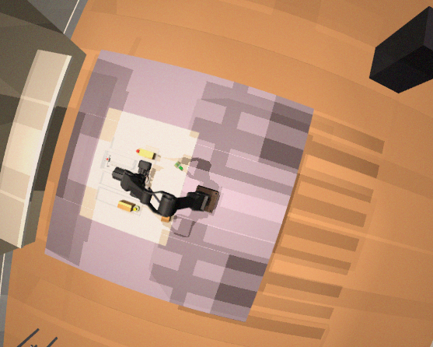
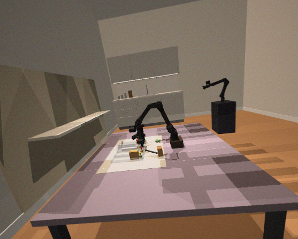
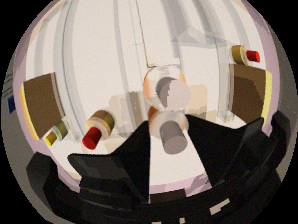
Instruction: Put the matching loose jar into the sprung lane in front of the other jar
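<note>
My gripper (image 3: 166,121) (image 2: 142,146) points down and is shut on a grey-capped jar (image 3: 173,137), which stands roughly upright between the fingertips in the wrist view. A second grey-capped jar (image 3: 172,93) with a pale, orange-edged body is directly beyond it, in line; the two look touching or nearly so. Clear lane walls run away from them up the wrist view. The pusher plate, the low front stop and the bottoms of both jars cannot be made out. Whether the held jar rests on the lane floor cannot be told. The arm hides this spot in the top view.
Red-capped jars (image 3: 101,125) (image 3: 240,55) stand left and far right of the grey-capped pair. A yellow-capped jar (image 3: 59,131) (image 1: 136,208) is farther left. Brown blocks (image 3: 44,104) (image 3: 248,95) flank both sides. A green object (image 1: 179,166) (image 2: 158,140) and an upright block (image 2: 160,151) are nearer the arm base.
</note>
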`<state>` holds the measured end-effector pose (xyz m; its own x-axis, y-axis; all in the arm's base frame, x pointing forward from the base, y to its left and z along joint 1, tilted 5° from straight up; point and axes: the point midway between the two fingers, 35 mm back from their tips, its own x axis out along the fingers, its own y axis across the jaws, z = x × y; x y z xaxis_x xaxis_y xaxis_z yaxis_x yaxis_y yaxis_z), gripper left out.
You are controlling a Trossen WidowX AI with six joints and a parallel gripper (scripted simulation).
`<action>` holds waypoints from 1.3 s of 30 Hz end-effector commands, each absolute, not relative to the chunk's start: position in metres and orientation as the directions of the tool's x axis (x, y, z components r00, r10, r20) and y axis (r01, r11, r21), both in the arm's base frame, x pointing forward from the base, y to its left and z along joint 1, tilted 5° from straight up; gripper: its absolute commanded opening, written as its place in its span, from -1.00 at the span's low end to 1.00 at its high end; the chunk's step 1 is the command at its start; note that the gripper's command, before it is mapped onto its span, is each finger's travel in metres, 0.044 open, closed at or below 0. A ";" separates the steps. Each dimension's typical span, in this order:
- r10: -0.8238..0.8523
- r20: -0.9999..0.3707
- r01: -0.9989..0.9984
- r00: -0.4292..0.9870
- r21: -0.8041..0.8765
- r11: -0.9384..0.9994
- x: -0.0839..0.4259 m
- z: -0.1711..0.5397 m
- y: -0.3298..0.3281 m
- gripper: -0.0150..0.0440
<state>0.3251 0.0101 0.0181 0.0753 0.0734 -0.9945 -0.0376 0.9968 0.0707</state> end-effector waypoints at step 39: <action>0.071 -0.995 -0.033 0.072 0.069 0.997 0.288 0.038 0.008 0.43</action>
<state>0.3011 0.0084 0.0391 0.0748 0.0727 -0.9945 -0.0317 0.9970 0.0705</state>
